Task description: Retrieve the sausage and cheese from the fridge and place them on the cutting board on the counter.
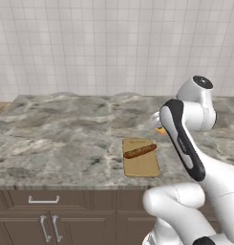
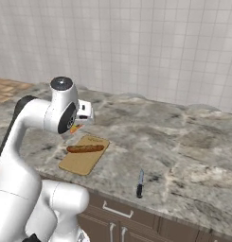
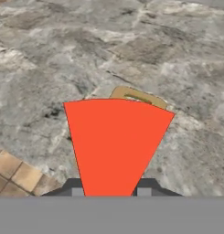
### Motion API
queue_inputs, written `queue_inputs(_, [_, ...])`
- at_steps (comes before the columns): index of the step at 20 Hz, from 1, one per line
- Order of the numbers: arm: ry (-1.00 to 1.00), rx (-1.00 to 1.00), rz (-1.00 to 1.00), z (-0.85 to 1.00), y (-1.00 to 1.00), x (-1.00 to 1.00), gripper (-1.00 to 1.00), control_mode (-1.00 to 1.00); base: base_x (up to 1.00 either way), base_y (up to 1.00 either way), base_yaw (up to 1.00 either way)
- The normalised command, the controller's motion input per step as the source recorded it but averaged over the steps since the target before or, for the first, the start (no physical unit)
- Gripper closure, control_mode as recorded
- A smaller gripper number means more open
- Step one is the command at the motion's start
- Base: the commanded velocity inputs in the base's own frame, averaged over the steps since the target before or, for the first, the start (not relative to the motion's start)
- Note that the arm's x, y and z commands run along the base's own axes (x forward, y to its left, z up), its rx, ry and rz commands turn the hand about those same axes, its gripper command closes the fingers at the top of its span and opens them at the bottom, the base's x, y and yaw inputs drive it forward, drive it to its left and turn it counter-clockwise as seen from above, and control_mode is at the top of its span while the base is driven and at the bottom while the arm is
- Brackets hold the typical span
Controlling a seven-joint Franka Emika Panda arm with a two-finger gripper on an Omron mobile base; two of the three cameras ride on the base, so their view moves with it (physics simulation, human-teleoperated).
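Sausage (image 1: 140, 151) already sits on the cutting board (image 1: 142, 165), so the claw (image 3: 110, 194), pinching the cheese (image 3: 115, 144), probably needs lowering there next.

The white arm bends at the elbow; its hand (image 3: 111, 192) is clamped on the cheese (image 3: 117, 146).

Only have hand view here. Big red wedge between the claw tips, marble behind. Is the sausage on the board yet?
Observer: Yes. The sausage lies across the cutting board.
Operator: Where's the claw relative to the board?
Observer: The claw is above the counter just beyond the board's far end, shut on the cheese.
Operator: Anything else on the counter?
Observer: A knife with a dark handle lies right of the board near the front edge.
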Motion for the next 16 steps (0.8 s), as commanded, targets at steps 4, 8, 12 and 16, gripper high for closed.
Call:
queue_inputs(4, [0.07, -0.14, 0.17, -0.59, 0.01, 0.43, 1.0, -1.0, 0.0, 0.0, 0.0])
queue_inputs(8, [0.0, -0.09, 0.08, -0.4, 0.08, 0.25, 1.0, -1.0, 0.0, 0.0, 0.0])
queue_inputs(12, [0.01, 0.0, 0.07, -0.21, 0.0, 0.66, 1.0, -1.0, 0.0, 0.0, 0.0])
queue_inputs(16, [0.07, 0.0, 0.08, -0.22, 0.0, 0.68, 1.0, -1.0, 0.0, 0.0, 0.0])
